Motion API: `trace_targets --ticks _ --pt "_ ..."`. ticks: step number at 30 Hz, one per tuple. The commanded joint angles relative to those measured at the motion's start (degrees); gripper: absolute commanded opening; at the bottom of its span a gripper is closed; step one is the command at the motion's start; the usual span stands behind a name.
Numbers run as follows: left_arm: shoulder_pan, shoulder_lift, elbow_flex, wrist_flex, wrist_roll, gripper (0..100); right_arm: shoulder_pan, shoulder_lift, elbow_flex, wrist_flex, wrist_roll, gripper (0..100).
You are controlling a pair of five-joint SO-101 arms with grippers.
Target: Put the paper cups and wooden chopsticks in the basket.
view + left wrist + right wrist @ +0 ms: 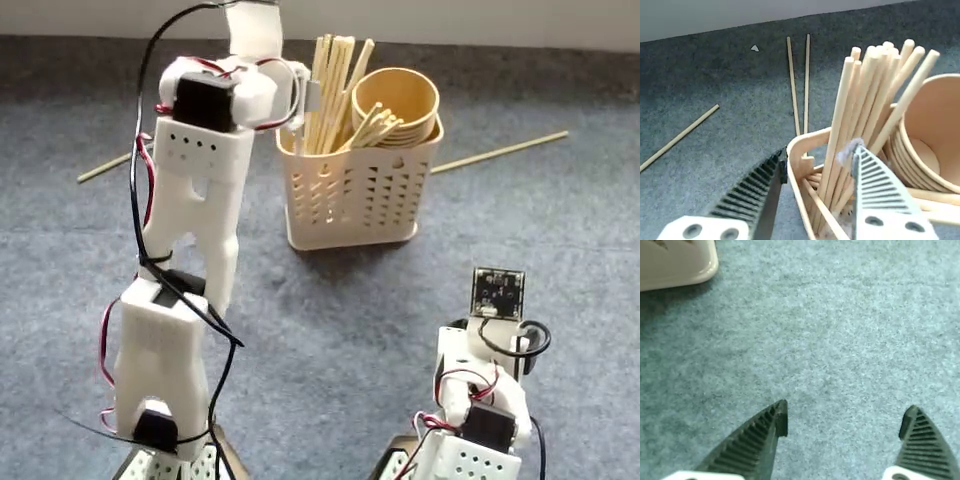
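A cream slotted basket (350, 195) stands on the grey carpet. Inside it, a bundle of wooden chopsticks (330, 85) leans upright beside stacked paper cups (397, 105). My left gripper (820, 162) is open and straddles the basket's corner (800, 155), with the chopstick bundle (865, 100) by one finger and the cups (930, 135) beyond. In the high view the left gripper (300, 105) is at the basket's upper left rim. Loose chopsticks lie on the carpet (500, 152), (105, 167), (800, 80), (680, 137). My right gripper (845, 420) is open over bare carpet, holding nothing.
The right arm (480, 400) sits low at the front right, well back from the basket. A corner of the basket (675, 265) shows far from the right gripper. Grey carpet (330, 330) stretches between the arms and the basket.
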State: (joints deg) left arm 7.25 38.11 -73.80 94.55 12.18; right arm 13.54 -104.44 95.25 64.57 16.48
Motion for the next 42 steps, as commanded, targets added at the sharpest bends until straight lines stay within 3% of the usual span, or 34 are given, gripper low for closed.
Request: trace_targets --ticks 1,15,32,42 --pt "-2.5 -2.7 -7.1 2.6 -0.4 25 -0.6 -0.5 6.5 -1.0 0.9 34.7" --pt "-4.2 -11.4 -9.8 5.5 -0.4 25 -0.6 -0.5 6.5 -1.1 0.9 34.7" --pt "-2.2 -12.4 15.7 6.3 -0.3 25 -0.6 -0.5 6.5 -1.1 0.9 34.7" --pt "-0.6 -18.9 10.5 6.2 -0.3 25 -0.6 -0.5 6.5 -1.1 0.9 34.7"
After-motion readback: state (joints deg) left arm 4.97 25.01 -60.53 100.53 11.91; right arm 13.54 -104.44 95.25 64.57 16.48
